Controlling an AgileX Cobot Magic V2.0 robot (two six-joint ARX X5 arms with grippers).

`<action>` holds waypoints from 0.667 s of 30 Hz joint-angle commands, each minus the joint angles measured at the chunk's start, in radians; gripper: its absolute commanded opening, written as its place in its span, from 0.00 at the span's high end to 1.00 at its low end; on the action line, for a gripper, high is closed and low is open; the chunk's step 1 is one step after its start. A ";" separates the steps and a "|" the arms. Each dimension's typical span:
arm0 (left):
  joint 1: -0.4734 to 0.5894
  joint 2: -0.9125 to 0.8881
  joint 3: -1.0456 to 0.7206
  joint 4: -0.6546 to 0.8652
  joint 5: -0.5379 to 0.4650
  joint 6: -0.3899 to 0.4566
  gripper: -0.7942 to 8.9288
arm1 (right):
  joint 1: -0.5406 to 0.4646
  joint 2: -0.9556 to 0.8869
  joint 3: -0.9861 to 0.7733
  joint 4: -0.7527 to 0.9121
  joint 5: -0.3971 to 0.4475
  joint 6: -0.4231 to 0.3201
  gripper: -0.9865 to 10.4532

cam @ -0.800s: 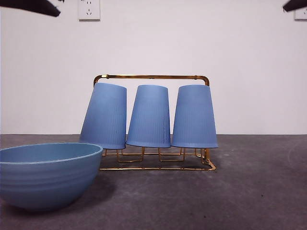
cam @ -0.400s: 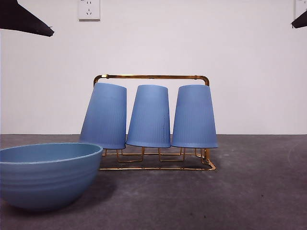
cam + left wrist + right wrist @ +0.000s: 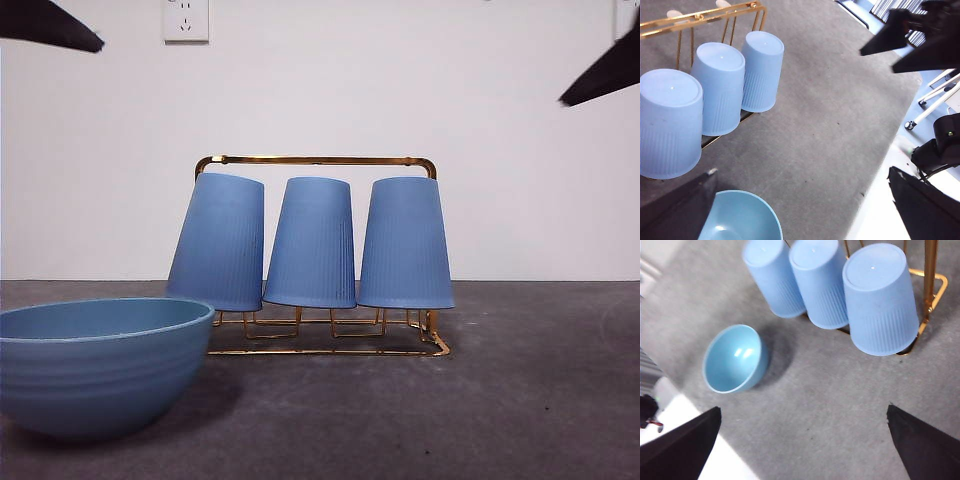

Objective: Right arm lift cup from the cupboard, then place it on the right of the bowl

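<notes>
The right pincer (image 3: 600, 75) is hanging high, jaws apart and holding nothing; reaching down, it may be bumping neighbour cups (image 3: 313, 243) off the cupboard (image 3: 315, 160).

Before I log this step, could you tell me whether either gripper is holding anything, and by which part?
Nothing is held. The right gripper and the left gripper are both open above the table, and all three cups sit on the rack.
</notes>
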 commanded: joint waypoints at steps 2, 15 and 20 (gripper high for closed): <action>-0.005 -0.011 0.019 -0.018 0.006 0.008 0.34 | 0.058 0.153 0.159 -0.054 0.093 -0.020 0.43; -0.005 -0.076 0.019 -0.072 -0.016 0.015 0.34 | 0.162 0.660 0.694 -0.358 0.402 -0.024 0.43; -0.005 -0.105 0.019 -0.092 -0.047 0.018 0.34 | 0.192 0.826 0.850 -0.426 0.475 -0.022 0.43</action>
